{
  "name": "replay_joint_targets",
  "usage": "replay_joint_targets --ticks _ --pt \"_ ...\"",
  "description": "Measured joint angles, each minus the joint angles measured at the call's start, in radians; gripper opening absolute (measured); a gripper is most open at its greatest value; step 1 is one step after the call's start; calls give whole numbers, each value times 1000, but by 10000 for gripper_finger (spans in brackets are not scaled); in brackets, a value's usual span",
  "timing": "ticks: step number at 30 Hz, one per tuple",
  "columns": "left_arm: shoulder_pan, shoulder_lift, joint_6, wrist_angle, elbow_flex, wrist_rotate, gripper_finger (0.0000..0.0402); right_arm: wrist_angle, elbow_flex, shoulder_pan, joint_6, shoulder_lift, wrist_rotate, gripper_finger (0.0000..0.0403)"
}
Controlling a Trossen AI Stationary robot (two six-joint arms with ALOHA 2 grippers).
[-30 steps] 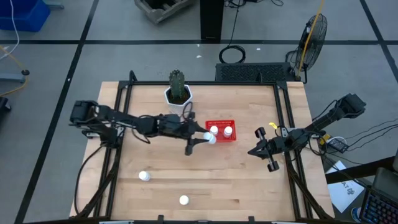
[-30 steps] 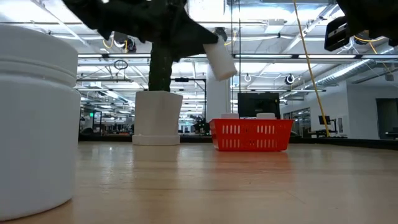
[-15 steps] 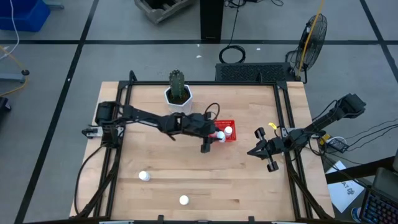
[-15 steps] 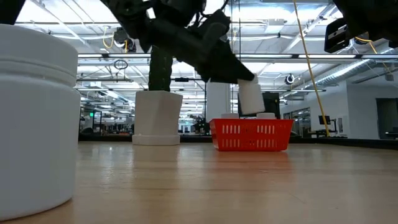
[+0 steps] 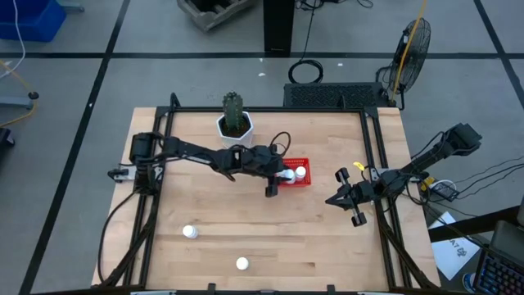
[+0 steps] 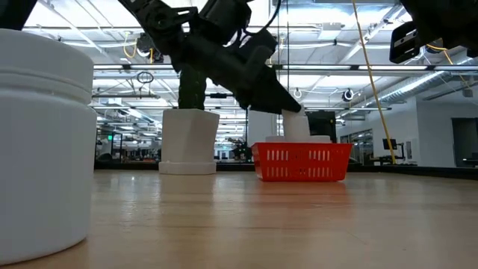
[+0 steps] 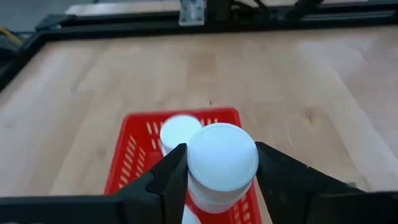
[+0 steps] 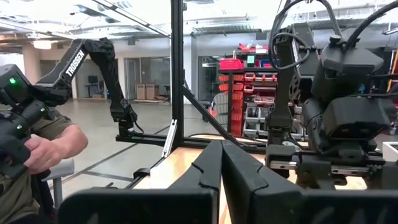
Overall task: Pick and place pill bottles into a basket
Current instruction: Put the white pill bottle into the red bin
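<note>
1. You have a green cactus (image 5: 233, 108) in a white faceted pot (image 5: 234, 129) near the table's (image 5: 327, 238) far edge.
2. You can see a fan (image 5: 413, 43) standing on the floor beyond.

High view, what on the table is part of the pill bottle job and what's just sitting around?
Part of the job:
- red basket, bottles already inside
- pill bottle held by the left end effector over the basket
- two loose bottles on the table

Just lying about:
- cactus pot
- right end effector, shut and idle at the right edge
</note>
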Motion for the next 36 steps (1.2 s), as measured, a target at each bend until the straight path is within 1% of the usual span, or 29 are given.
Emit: replay_joint_targets --ticks 5,11,18,24,26,28,30,33,36 --pt "-1 6 11 -2 0 -7 164 -4 0 0 0 1 0 4" --pt "-3 10 25 -9 0 -8 182 -4 0 0 0 0 0 4" --pt "-3 14 44 -12 0 -8 167 -4 0 0 0 0 0 4" --pt "-3 45 57 11 1 -8 185 -5 0 0 0 0 0 4" --pt "-2 54 59 -16 -2 -8 188 -6 0 0 0 0 0 4" --pt "-3 73 59 12 0 -8 186 -8 0 0 0 1 0 4" --pt "-2 76 57 -1 -1 -6 180 -9 0 0 0 0 0 4" --pt "-2 91 55 23 0 -3 174 -21 0 0 0 1 0 4" --pt "-2 92 51 21 0 -1 181 -30 0 0 0 0 0 4"
